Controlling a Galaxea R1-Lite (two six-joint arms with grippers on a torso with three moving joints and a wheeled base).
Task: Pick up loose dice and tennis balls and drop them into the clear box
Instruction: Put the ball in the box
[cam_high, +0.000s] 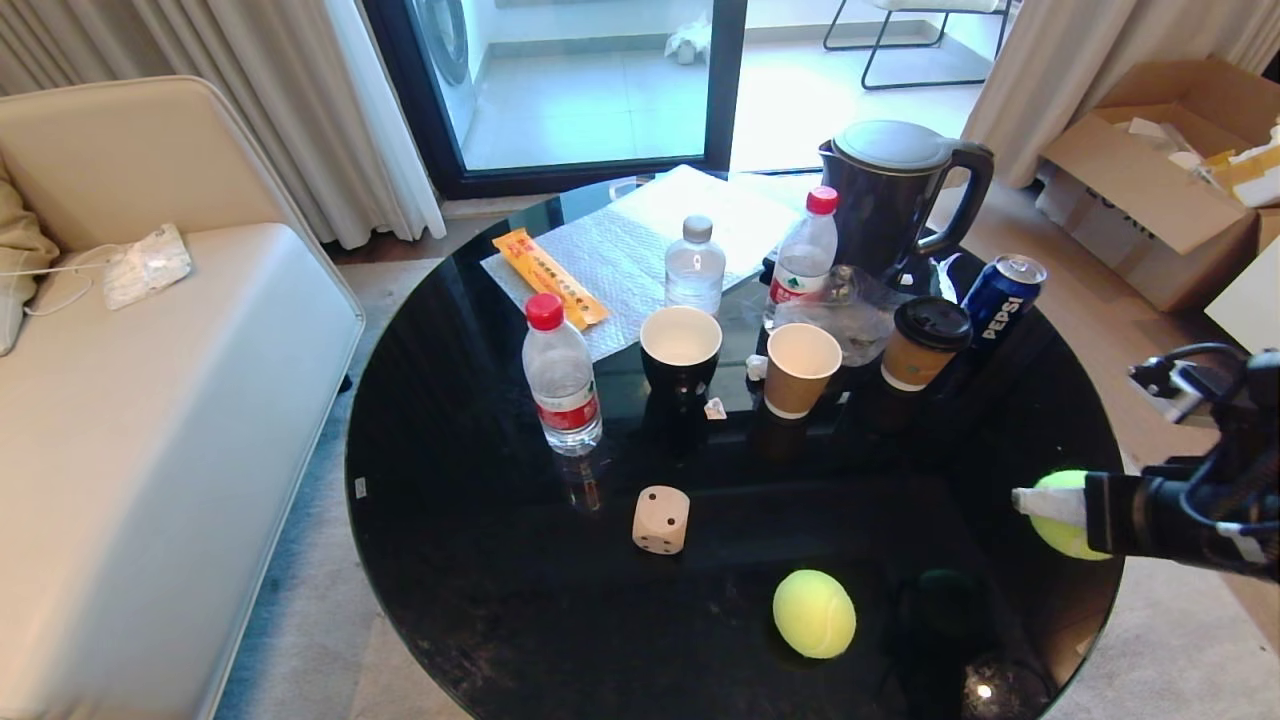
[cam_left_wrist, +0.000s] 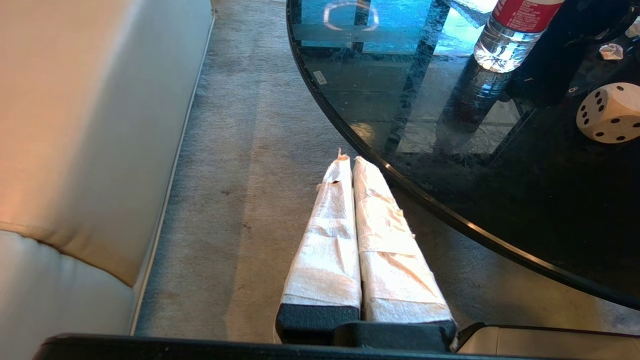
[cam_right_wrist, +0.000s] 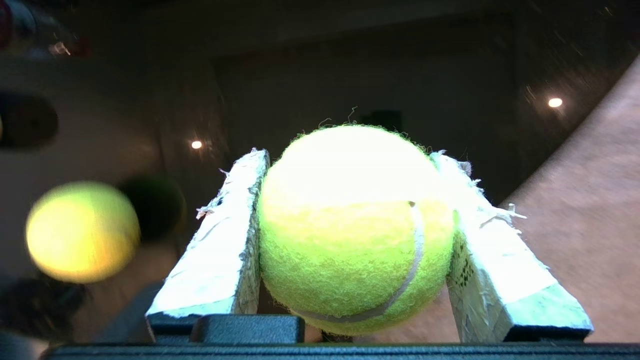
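While the round black glass desk (cam_high: 480, 560) stands on grey carpet between a pale sofa (cam_high: 150, 420) at its left edge and a cardboard box (cam_high: 1150, 190) beyond its far right edge, a glazed door with curtains closes the room behind it. Two tennis balls are in view: one tennis ball (cam_high: 814, 613) rests on the desk near the front edge, and a second ball (cam_right_wrist: 350, 230) is clamped between the taped fingers (cam_right_wrist: 220, 250) of the right end effector (cam_high: 1050, 505), which points nearly straight down at the right edge of the desk. One beige die (cam_high: 661, 519) sits left of the resting ball, near the desk centre, with a four-pip face toward the front edge; being a cube, it has no long axis. A dark shape just right of the resting ball cannot be identified. Behind the die stand three water bottles, three cups, one kettle (cam_high: 890, 200) and one cola can (cam_high: 1000, 298). The left end effector (cam_left_wrist: 350, 165) hangs over the carpet beside the left edge of the desk, fingers pressed together and holding nothing.
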